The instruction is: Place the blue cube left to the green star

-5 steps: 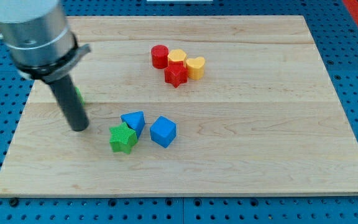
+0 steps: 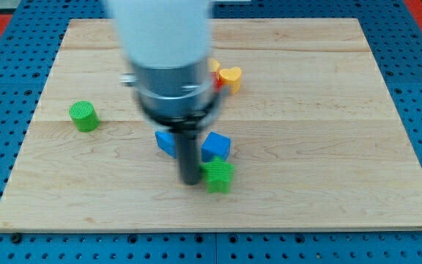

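The blue cube (image 2: 216,145) lies near the middle of the wooden board (image 2: 328,147), touching the top of the green star (image 2: 218,176). My tip (image 2: 190,181) rests on the board just left of the green star, touching or almost touching it. A blue triangular block (image 2: 165,141) shows at the left of the rod, partly hidden by it. The arm body is blurred and covers the board's top centre.
A green cylinder (image 2: 84,116) stands at the view's left. A yellow heart-like block (image 2: 231,77) and part of another yellow block (image 2: 215,67) show by the arm at the top; a red block (image 2: 216,83) peeks beside them, the rest hidden.
The arm has swept from the view's left to the centre. The green star has been pushed right, the blue cube slightly right and up, and the green cylinder has come into sight.
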Controlling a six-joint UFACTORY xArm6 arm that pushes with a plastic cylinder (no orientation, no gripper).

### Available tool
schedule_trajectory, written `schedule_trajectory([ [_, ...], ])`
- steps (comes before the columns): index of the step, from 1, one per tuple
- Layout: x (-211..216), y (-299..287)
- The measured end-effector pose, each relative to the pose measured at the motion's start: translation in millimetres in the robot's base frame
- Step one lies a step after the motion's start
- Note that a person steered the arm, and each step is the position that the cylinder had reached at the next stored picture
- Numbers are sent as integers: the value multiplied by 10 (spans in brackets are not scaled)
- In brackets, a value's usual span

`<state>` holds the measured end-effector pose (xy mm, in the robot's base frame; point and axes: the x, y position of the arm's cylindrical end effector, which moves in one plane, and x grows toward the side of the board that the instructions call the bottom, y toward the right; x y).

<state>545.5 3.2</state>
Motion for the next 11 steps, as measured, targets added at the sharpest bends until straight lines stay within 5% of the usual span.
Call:
schedule_trajectory([
  [2, 1, -238],
  [3, -152, -907],
  [6, -1170, -569],
  [11, -577, -20],
])
